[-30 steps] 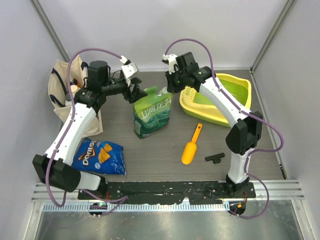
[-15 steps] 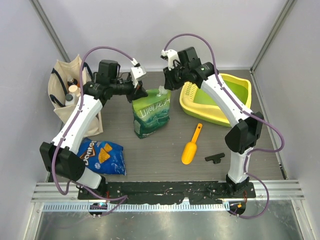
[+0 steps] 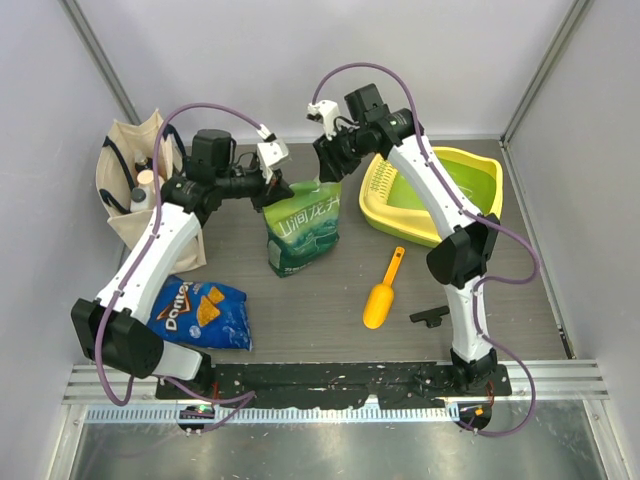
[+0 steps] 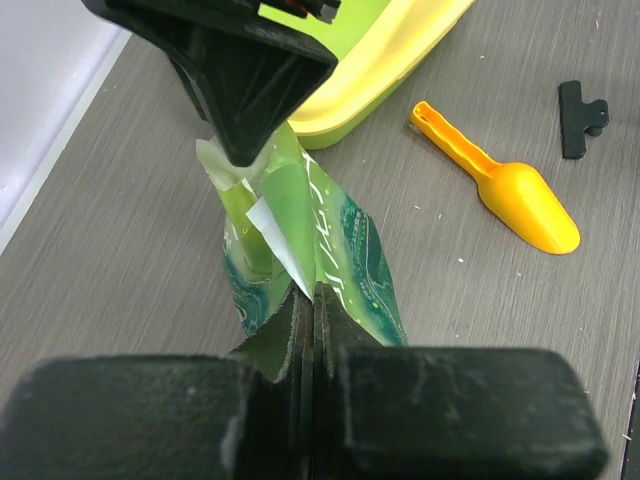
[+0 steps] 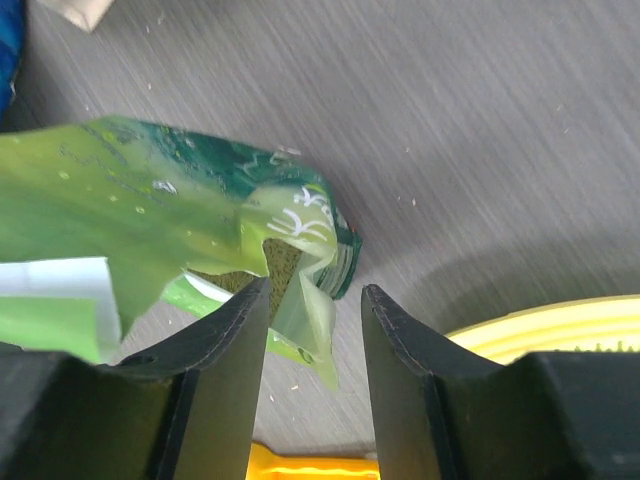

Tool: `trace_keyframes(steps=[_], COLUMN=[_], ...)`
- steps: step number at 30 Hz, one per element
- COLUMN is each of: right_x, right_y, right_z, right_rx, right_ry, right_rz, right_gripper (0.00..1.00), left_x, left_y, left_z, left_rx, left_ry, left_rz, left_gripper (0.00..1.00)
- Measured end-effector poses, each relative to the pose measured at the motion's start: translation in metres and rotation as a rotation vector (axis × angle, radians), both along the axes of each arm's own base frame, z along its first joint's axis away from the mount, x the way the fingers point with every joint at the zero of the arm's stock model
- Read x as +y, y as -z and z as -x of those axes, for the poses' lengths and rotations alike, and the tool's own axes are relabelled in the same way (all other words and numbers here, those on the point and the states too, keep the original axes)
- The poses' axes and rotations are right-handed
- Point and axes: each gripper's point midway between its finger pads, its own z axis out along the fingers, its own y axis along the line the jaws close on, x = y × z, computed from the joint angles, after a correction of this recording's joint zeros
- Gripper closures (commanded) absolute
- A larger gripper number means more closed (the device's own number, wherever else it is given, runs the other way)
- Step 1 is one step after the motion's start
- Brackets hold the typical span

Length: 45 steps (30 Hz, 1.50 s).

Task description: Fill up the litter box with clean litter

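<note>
We record the table as a matt grey wood-grain surface. The green pouch is glossy plastic film, creased. The litter box and the orange scoop are smooth, shiny moulded plastic. The Doritos bag is glossy film; the tote is plain beige cloth. The left gripper has fingers of matt black, finely grained plastic.

Litter box: one, yellow-rimmed.
Green pouch: one, with white lettering.
Orange scoop: one.
Black clip: one.
Blue Doritos bag: one.
Canvas tote bag: one.
Robot arms: two.
Tools: two, the left tool and the right tool.
Table: one.
</note>
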Motion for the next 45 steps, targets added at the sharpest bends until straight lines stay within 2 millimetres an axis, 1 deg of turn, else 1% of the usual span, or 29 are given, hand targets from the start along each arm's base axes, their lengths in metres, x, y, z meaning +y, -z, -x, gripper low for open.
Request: trace_keyframes(steps=[3,5,7,14,19,20,23,24,26,27,29,31,36,39,42,45], right_x=[-0.003,-0.005,-0.007,-0.006,-0.004,-0.003,-0.001,-0.001,0.000,0.000,-0.001,-0.004,-0.018,-0.021,-0.023,-0.028], right_y=[0.018,0.025,0.026,0.026,0.023,0.023,0.022,0.022,0.022,0.022,0.023,0.023,0.025,0.025,0.025,0.026], right_z=[0.005,0.008,0.010,0.010,0.006,0.006,0.006,0.006,0.006,0.006,0.005,-0.001,-0.028,-0.032,-0.035,-0.034], right_rx=[0.047,0.067,0.075,0.075,0.063,0.063,0.068,0.068,0.067,0.066,0.061,0.046,-0.022,-0.029,-0.030,-0.021], right_ry=[-0.015,-0.024,-0.029,-0.029,-0.017,-0.014,-0.006,-0.005,-0.003,-0.002,0.006,0.043,0.222,0.287,0.345,0.387], right_rz=[0.039,0.059,0.068,0.067,0.050,0.047,0.039,0.038,0.040,0.041,0.048,0.063,0.122,0.135,0.135,0.140], right_gripper=[0.53,0.57,0.62,0.58,0.64,0.66,0.76,0.83,0.90,0.98,0.99,0.99,0.99,0.99,0.99,0.99], left_x=[0.001,0.001,0.001,0.000,0.000,0.000,0.000,0.000,0.000,0.000,0.001,0.002,0.015,0.024,0.025,0.020], left_y=[0.000,0.000,0.000,-0.001,-0.001,-0.001,-0.001,-0.001,-0.001,-0.001,-0.001,-0.001,-0.004,-0.008,-0.011,-0.012], left_z=[0.000,-0.001,0.000,-0.001,-0.001,-0.001,-0.001,-0.001,-0.001,-0.001,-0.002,-0.006,-0.029,-0.039,-0.039,-0.029], left_rx=[-0.003,-0.008,-0.008,-0.015,-0.015,-0.015,-0.015,-0.015,-0.016,-0.013,-0.012,-0.020,-0.094,-0.128,-0.136,-0.133], left_ry=[-0.005,-0.007,-0.007,-0.009,-0.009,-0.009,-0.009,-0.010,-0.011,-0.012,-0.020,-0.041,-0.146,-0.191,-0.185,-0.138], left_rz=[0.000,0.002,0.002,0.007,0.007,0.007,0.008,0.009,0.010,0.011,0.011,0.005,-0.012,-0.004,0.006,0.030], left_gripper=[1.00,1.00,1.00,1.00,1.00,1.00,1.00,1.00,1.00,1.00,1.00,1.00,1.00,1.00,1.00,1.00])
